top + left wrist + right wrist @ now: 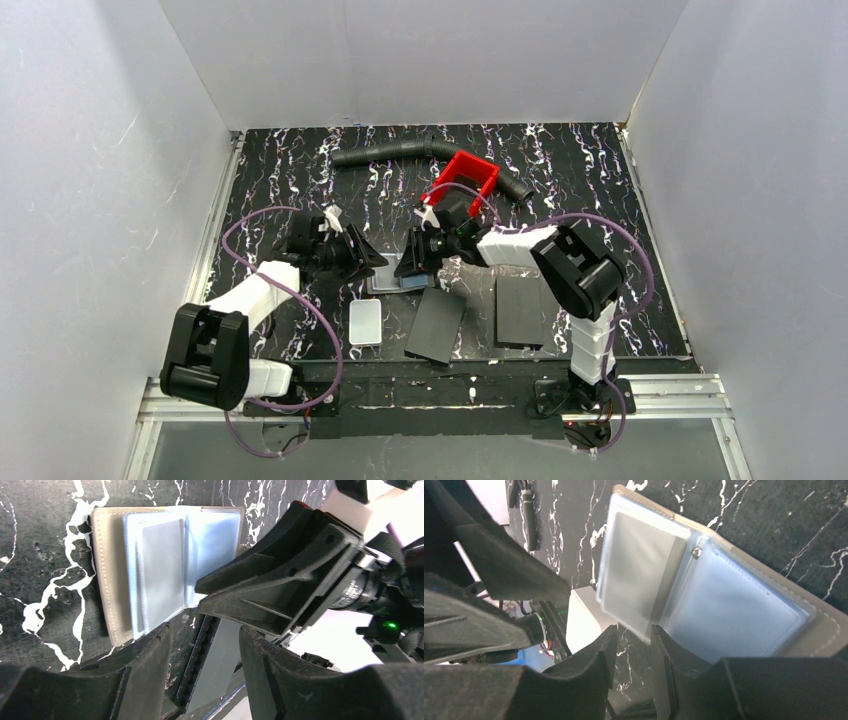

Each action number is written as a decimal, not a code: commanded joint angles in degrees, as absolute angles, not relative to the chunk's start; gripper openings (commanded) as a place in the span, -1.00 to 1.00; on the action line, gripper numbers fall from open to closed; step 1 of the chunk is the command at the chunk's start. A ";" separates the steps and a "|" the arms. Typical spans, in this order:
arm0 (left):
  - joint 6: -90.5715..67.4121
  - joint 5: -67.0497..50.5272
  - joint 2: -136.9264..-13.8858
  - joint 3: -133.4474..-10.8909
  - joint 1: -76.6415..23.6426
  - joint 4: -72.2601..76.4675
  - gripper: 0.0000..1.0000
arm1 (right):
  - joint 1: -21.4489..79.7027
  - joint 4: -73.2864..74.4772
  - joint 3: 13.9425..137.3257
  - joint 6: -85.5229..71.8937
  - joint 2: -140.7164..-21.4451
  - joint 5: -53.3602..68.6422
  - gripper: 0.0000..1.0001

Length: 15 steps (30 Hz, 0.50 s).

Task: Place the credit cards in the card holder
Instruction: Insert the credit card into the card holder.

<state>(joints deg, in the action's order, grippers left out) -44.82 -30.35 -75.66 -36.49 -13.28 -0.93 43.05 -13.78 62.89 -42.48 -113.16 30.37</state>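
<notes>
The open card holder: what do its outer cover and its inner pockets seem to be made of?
Grey-beige folding card holder's outer cover: probably leather or imitation leather, matt, with a stitched seam along the edge. Clear inner pockets: thin plastic, glossy, see-through, with a bluish sheen; a grey card shows through one.

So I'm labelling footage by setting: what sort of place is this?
Probably a lab robot cell: white walls box in a black marbled table, with left arm and right arm bolted to a rail.
</notes>
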 commanded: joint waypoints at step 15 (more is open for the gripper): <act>-42.24 -34.91 -72.09 -42.02 -16.33 3.12 0.12 | 25.63 6.82 61.21 -26.73 -90.39 22.54 0.08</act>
